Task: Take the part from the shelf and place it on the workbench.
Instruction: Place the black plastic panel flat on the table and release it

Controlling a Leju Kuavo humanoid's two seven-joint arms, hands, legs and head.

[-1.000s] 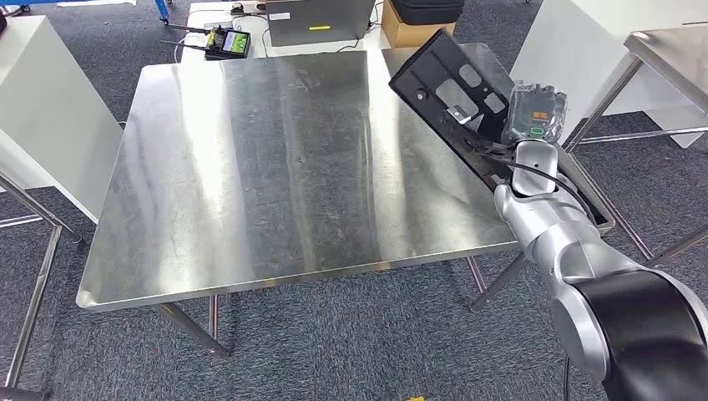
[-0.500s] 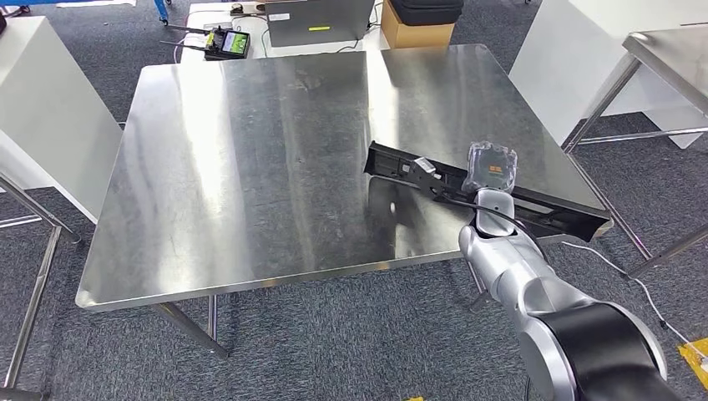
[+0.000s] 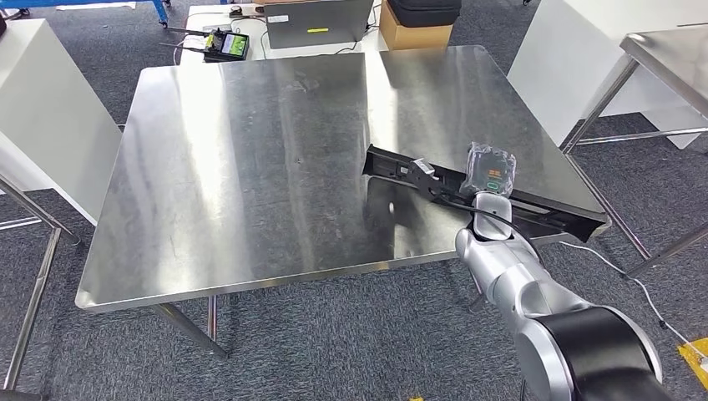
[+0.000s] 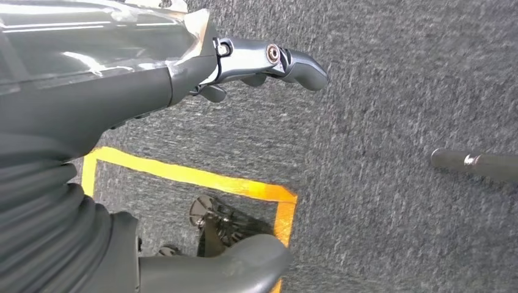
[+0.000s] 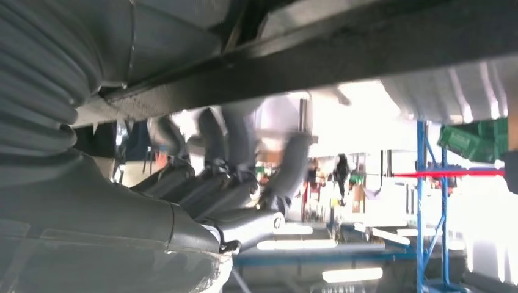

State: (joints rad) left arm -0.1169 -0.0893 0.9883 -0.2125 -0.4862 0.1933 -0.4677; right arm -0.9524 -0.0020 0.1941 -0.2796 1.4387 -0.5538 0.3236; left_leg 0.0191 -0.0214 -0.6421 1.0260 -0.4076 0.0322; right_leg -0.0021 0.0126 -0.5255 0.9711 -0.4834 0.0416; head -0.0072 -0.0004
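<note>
The part (image 3: 401, 167) is a long black panel standing on its long edge near the front right corner of the steel workbench (image 3: 250, 167), its far end overhanging the right edge. My right hand (image 3: 490, 171), wrapped in clear plastic, sits over the middle of the part and is letting go of it. In the right wrist view the dark fingers (image 5: 232, 201) reach up to the underside of the part (image 5: 342, 55), blurred. My left hand (image 4: 269, 61) hangs over the grey carpet with its fingers apart and holds nothing.
A white cabinet (image 3: 42, 109) stands left of the workbench, and a second steel table (image 3: 668, 50) with a white unit (image 3: 584, 58) stands to the right. Behind the bench lie a laptop (image 3: 321, 21), a cardboard box (image 3: 409, 33) and a controller (image 3: 227, 42).
A second ago the part was tilted up over the bench's back right. My right arm brought it down and forward onto the surface; it has barely moved in the last half second.
</note>
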